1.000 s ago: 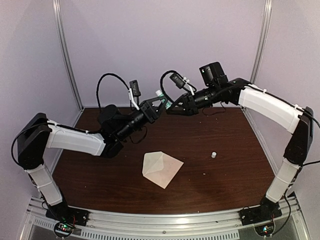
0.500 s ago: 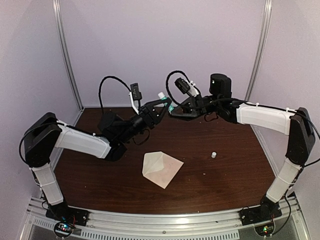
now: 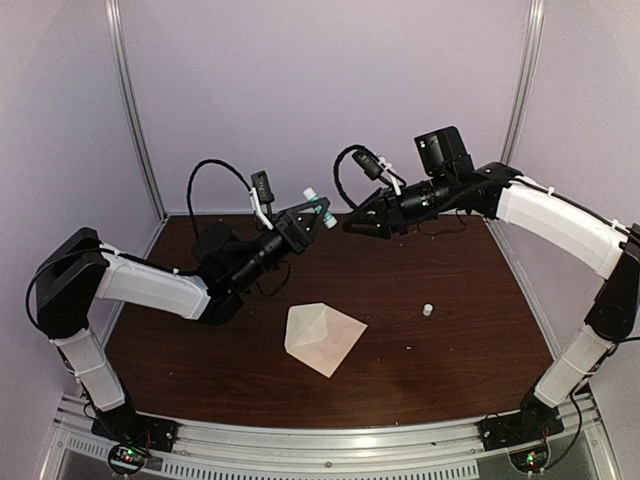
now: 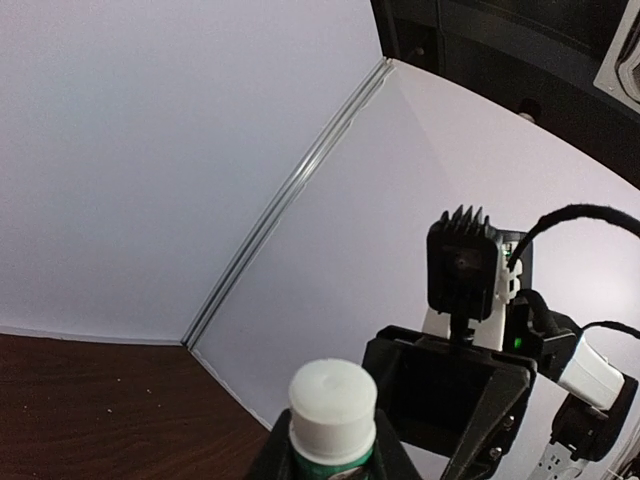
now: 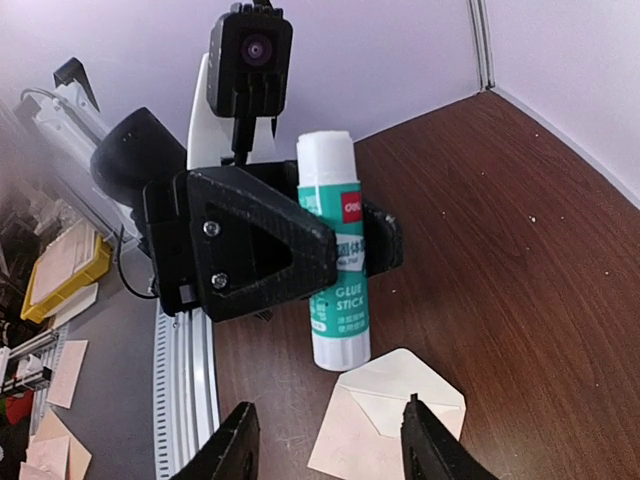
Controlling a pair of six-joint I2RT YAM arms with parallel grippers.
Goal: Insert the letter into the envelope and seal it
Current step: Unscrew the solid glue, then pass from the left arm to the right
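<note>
Above the table (image 3: 450,370), the right gripper (image 3: 351,224) has drawn back rightward from the left gripper (image 3: 317,213), its jaws now spread and empty. The left one stays clamped on the glue stick (image 3: 320,206). The envelope (image 3: 322,338) lies unmoved mid-table, flap open, and the small white piece (image 3: 427,309) to its right is unmoved too.

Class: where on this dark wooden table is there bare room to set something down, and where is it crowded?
Bare: the dark wooden table right of the small white cap, and the near strip before the cream-tan paper envelope. Crowded: far middle, where the left gripper, holding a green-and-white glue stick, faces the right gripper.
</note>
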